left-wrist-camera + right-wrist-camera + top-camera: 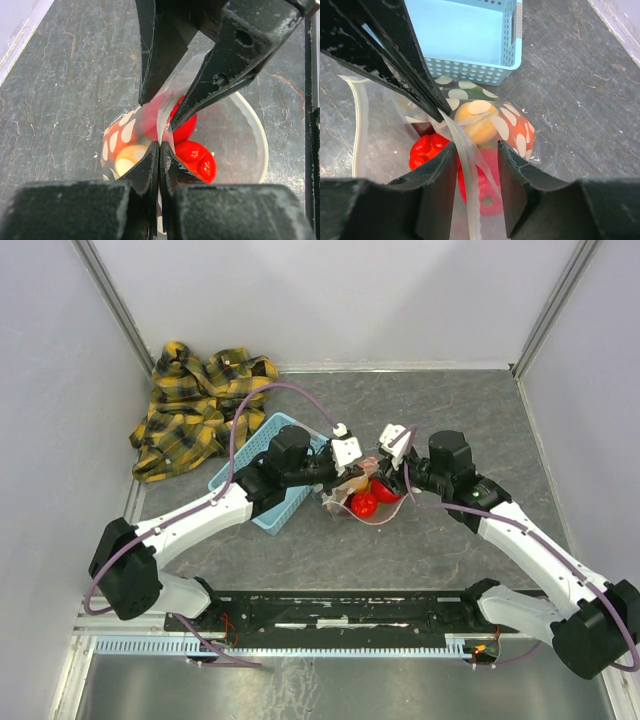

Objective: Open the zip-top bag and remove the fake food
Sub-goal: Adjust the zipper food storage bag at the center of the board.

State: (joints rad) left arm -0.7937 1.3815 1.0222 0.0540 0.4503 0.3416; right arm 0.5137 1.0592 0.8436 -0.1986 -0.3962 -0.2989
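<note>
Nearest you in the left wrist view, the left gripper point(159, 146) is clamping shut on a fold of clear film: one wall of the bag point(117, 145), pinched near its mouth. The right gripper point(477, 150) is standing partly open. Its two fingers are sitting either side of a strip of film without pressing on it, so it is gripping nothing.

Relation to note for the coming move: the bag is hanging and resting directly under both sets of fingertips, on the table point(580, 100) midway between the arms. The loose strip is running lengthwise through the right gap, away from that wrist and toward the left fingertips, which are nearly touching the right ones. The left arm is occupied, so the right is the free one. My judgement: you are needing it to close on the opposite wall and pull away from the left.

The plastic fruits point(197, 159) are lying inside the bag below the pinch. Red ones are on top, and an orange one is showing behind the white dots.

Hard to make out: whether the zip is parted along its whole length, and how many fruits are underneath. From above, both wrists are covering only part of the mouth.

Farther off, the blue basket point(465, 35) is sitting just beside the bag, and a checked shirt point(195, 405) is lying in the far left corner.
</note>
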